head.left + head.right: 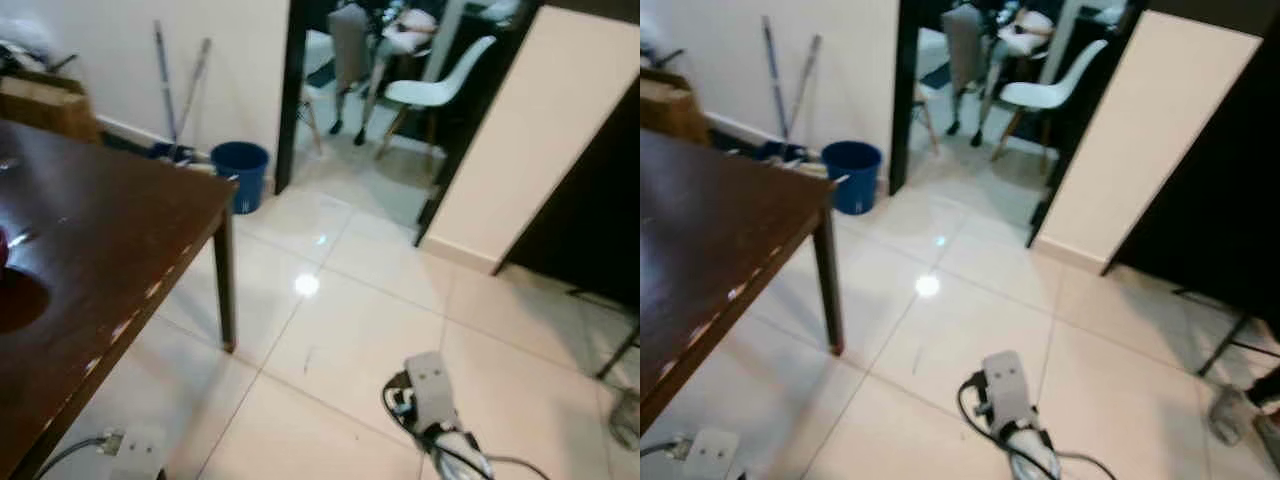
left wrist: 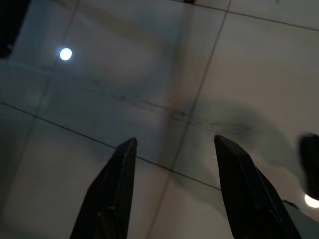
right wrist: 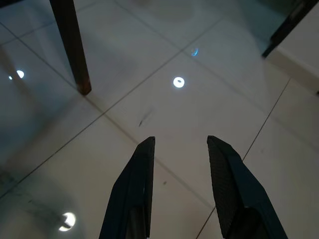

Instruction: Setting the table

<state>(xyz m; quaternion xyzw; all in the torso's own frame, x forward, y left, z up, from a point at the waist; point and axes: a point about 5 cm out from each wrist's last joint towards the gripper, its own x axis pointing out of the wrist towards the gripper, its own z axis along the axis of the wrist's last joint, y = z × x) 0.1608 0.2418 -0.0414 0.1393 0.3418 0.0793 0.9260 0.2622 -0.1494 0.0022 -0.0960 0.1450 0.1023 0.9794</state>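
Robot stands beside dark table [image 1: 110, 240], corner near – head camera faces tiled floor [image 1: 330, 330]. Left gripper [image 2: 174, 149] and right gripper [image 3: 179, 144] hang over tiles, 2 fingers each apart, empty. Step likely fetching tableware – none visible; next needs locating it.

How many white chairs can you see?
2: a white plastic chair with wooden legs and another, partly hidden by the left frame, stand past the dark doorway, far from the dark brown wooden table. More chairs may be hidden behind the doorway's frame.
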